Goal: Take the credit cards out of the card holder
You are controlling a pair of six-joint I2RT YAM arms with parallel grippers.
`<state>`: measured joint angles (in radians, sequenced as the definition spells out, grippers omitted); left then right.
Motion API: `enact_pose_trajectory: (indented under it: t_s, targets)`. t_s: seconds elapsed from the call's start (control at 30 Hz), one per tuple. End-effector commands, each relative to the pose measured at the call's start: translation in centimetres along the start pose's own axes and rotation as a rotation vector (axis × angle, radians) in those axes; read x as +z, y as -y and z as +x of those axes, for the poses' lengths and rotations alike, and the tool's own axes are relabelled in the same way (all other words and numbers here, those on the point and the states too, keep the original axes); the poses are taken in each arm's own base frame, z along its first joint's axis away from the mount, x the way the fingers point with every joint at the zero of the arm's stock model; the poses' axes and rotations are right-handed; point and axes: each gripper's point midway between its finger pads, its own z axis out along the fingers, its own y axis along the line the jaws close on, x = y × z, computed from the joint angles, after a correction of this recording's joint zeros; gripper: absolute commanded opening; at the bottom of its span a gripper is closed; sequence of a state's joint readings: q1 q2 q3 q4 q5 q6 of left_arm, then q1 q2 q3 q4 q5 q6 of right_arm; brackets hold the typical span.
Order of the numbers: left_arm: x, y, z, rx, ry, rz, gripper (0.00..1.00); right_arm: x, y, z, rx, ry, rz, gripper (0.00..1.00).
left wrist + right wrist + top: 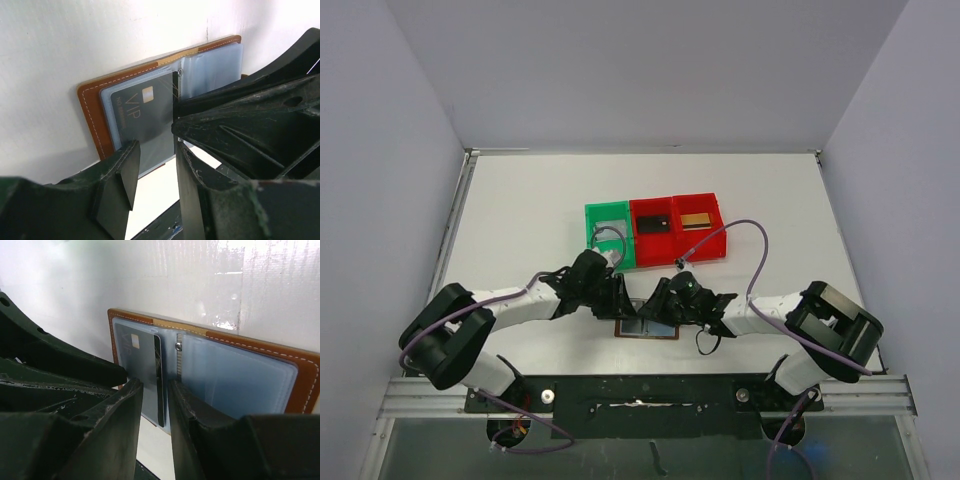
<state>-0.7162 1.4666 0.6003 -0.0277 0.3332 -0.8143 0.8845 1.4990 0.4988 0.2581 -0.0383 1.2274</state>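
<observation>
Left wrist view: the card holder (90, 107) is seen lying open and flat on the white table (520, 220), near the front edge and between the two arms. Its brown stitched leather border is outermost and its two pale blue-grey sleeve panels face up. One dark grey card with a small gold chip, the VIP card (142, 117), is lodged in the left-hand panel, with its inner edge just beside the riveted centre spine. The right-hand panel is seen to hold nothing legible.

The left gripper (155, 150) is positioned at the near edge of the left panel. Its jaws are set partly apart, with bare table and the near edge of the panel visible in the gap; no clamping is observed. The right gripper (154, 387) is brought in from the opposite side and is noted in the left wrist view close against the spine. In the right wrist view its jaws are narrowed to a slim gap that straddles the dark inner edge of the VIP card. Daylight is visible on both sides of that edge, so no grip is recorded — whether a pad touches the card cannot be told.

Beyond the holder, three bins are lined up side by side. The green bin (591, 236) is on the left. The middle red bin (655, 246) contains a black card (655, 224), and the right red bin (706, 243) contains a gold card (696, 220)
</observation>
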Motion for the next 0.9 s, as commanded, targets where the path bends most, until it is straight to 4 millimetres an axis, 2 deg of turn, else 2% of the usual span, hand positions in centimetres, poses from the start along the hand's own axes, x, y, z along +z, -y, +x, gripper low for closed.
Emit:
enact_pose_trajectory:
  t_s: [0.0,0.33,0.47,0.7,0.73,0.8,0.87]
  targets:
    - [0.2,-1.7,-0.6,0.025,0.041,-0.115,0.36,0.3,2.1,0.6,0.008,-0.013,0.057,0.29]
    - [-1.4,-2.1,-1.5,0.03,0.103,-0.173,0.39,0.4,1.8,0.6,0.007,-0.017,0.04,0.29]
    - [-0.9,-2.1,-0.9,0.038,0.083,-0.144,0.39,0.5,1.8,0.7,0.007,-0.019,0.038,0.29]
    - [0.4,-2.1,0.9,0.046,0.016,-0.139,0.17,0.7,0.9,0.7,0.01,-0.03,-0.011,0.23]
    - [0.4,-2.4,1.0,0.041,0.019,-0.153,0.15,0.7,0.9,0.7,0.014,-0.03,-0.015,0.17]
    - [0.2,-2.8,1.1,0.034,0.026,-0.167,0.11,0.5,0.8,0.5,0.025,-0.027,-0.037,0.15]
    - [0.1,-2.9,1.0,0.031,0.032,-0.169,0.09,0.3,0.4,0.4,0.041,-0.024,-0.076,0.07]
